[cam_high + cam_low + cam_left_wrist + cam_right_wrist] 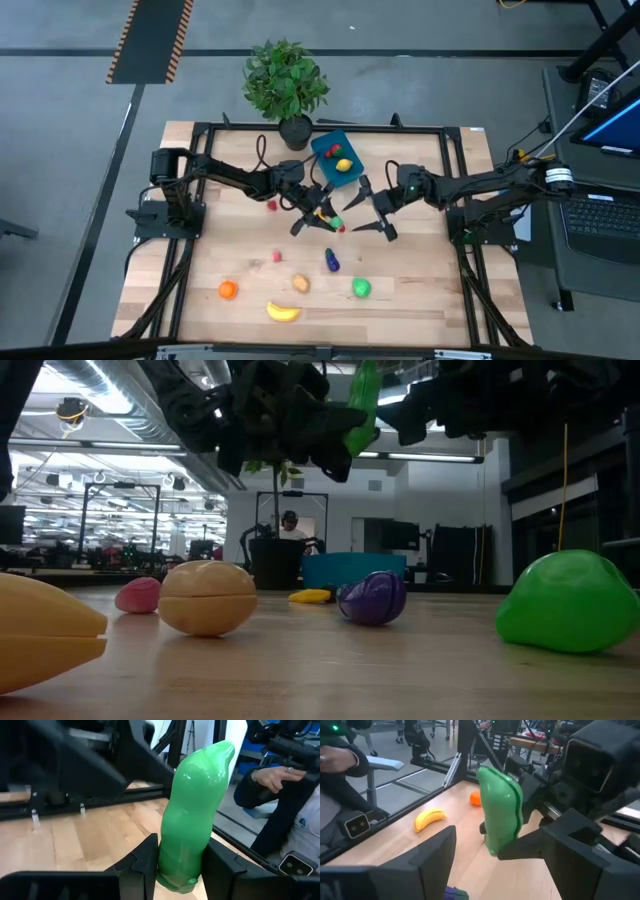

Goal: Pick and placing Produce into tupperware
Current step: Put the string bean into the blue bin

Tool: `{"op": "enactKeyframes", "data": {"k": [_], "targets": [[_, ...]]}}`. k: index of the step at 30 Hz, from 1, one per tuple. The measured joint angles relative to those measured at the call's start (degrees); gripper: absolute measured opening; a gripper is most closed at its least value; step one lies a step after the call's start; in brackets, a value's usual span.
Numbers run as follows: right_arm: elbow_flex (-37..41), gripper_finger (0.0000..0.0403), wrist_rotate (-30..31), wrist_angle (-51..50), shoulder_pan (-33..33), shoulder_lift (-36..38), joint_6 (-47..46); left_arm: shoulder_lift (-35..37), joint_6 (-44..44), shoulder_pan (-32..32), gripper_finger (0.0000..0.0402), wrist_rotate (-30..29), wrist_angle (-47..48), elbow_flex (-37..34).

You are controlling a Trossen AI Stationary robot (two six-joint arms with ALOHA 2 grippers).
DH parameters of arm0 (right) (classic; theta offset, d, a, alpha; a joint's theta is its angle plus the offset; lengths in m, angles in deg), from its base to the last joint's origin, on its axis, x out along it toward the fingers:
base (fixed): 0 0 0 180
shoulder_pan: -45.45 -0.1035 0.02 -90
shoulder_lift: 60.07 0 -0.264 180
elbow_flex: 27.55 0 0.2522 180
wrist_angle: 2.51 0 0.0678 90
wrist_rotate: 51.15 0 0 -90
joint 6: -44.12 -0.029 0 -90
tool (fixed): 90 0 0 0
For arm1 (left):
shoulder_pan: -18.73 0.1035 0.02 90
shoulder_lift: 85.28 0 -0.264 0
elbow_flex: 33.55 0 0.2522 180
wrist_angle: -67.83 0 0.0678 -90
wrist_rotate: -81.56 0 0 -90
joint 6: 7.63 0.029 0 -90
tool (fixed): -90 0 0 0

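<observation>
My left gripper (318,212) is over the table's middle, shut on the green cucumber (197,810), which also shows high in the low view (362,405). My right gripper (362,212) is open just right of it, its fingers wide apart and facing the cucumber (501,807) without touching it. The blue tupperware (337,158) stands on the table behind both grippers, with a lemon (343,165) and red berries inside. On the near half of the table lie the orange (228,290), banana (283,312), potato (300,284), eggplant (331,261) and green apple (361,288). My left gripper pinches the cucumber between its two fingers near one end (181,865). The rest of the cucumber sticks out past the fingertips toward my right gripper. It is lifted clear of the table.
A potted plant (285,80) stands at the far edge beside the tupperware. A red berry (271,206) lies left of the grippers and a pink piece (278,256) lies nearer. A person's hand (270,777) shows beyond the table. A dark frame rail runs around the tabletop.
</observation>
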Motion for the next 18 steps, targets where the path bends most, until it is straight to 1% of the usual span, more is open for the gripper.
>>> {"op": "enactKeyframes", "data": {"k": [4, 12, 16, 18], "targets": [[-0.41, 0.0283, -0.02, 3.45, -0.17, -3.65, 0.69, 0.0, 0.13, -0.02, 0.011, 0.48, 0.21, 0.31], [-7.27, 0.0283, -0.1, 3.02, -1.14, -9.99, 2.03, 0.0, 0.3, -0.04, 0.0112, 0.56, 0.74, 0.33], [-10.0, 0.0283, -1.83, 2.9, -1.62, -12.54, 2.12, 0.0, 0.56, -0.02, 0.011, 0.57, 1.23, 0.33], [-10.67, 0.0283, -2.68, 2.32, -1.63, -13.41, 2.05, 0.0, 0.94, -0.02, 0.011, 1.58, 1.16, 0.33]]}}
